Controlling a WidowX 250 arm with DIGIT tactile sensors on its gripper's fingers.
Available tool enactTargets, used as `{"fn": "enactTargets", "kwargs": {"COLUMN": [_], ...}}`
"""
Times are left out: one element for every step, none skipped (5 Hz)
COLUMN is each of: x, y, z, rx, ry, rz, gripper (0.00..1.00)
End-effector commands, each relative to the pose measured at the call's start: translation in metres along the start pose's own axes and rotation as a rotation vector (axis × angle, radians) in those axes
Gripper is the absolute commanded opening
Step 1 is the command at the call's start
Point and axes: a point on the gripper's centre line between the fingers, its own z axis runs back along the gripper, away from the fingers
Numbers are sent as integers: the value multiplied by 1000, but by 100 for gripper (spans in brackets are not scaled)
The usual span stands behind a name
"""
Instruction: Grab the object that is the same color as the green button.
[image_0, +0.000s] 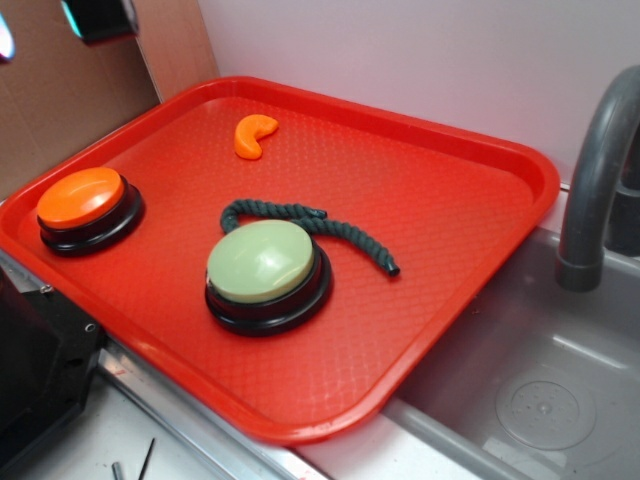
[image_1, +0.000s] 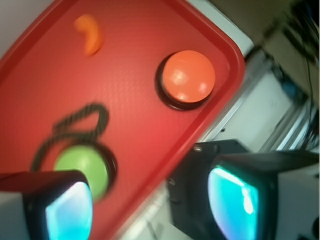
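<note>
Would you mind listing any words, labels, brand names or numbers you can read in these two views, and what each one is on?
None: no readable text in either view.
The red tray, green button, orange button, green rope and orange crescent carry no visible markings.
The sink's drain embossing is too faint to read.

The green button (image_0: 266, 272) touches the rope piece (image_0: 308, 225) on its near side; its far side lies open tray (image_0: 440, 190).
</note>
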Motion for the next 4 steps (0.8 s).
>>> {"fn": "enactTargets", "kwargs": {"x": [10, 11, 5, 0], "y": [-32, -40, -45, -48], "z": [-61, -91, -113, -136], "rx": [44, 73, 74, 74], "ry": [-55, -50, -50, -37], "rz": [93, 79, 65, 52], "gripper": [100, 100, 100, 100]}}
